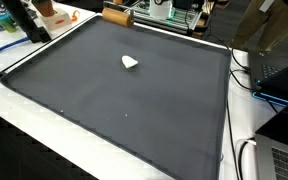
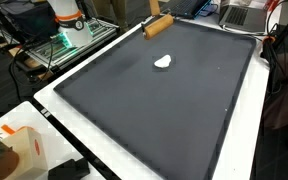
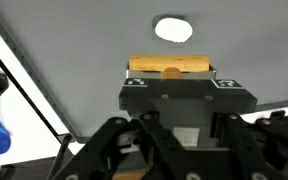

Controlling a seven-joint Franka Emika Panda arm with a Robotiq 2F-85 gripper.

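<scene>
One pincer (image 3: 179,82): clenched. In the wrist view its jaws close in from both sides on the handle of a wooden roller (image 3: 169,67).
Held thing: the wooden roller, a short tan cylinder in a metal frame, lying crosswise just beyond the fingertips.
Roller's place: at the far rim of the dark mat (image 1: 124,110) in both exterior views (image 1: 117,14) (image 2: 158,28). It hangs well above the mat.
Pincer in exterior views: almost wholly cut off by the top of the frame.
Nearest other thing: a white lump (image 3: 173,29) lying alone on the mat beyond the roller, apart from it, also seen in the exterior views (image 1: 130,63) (image 2: 164,62).
Mat edges: a thin raised border runs all round the mat (image 2: 154,110), and outside it shows a strip of white table (image 2: 94,140).
Open room: from the lump toward the near edge the mat is one wide dark field.
Crowded sides: cables (image 1: 246,72) trail along one side of the table, and a box (image 2: 29,150) stands on a near corner, well apart from the roller.
</scene>
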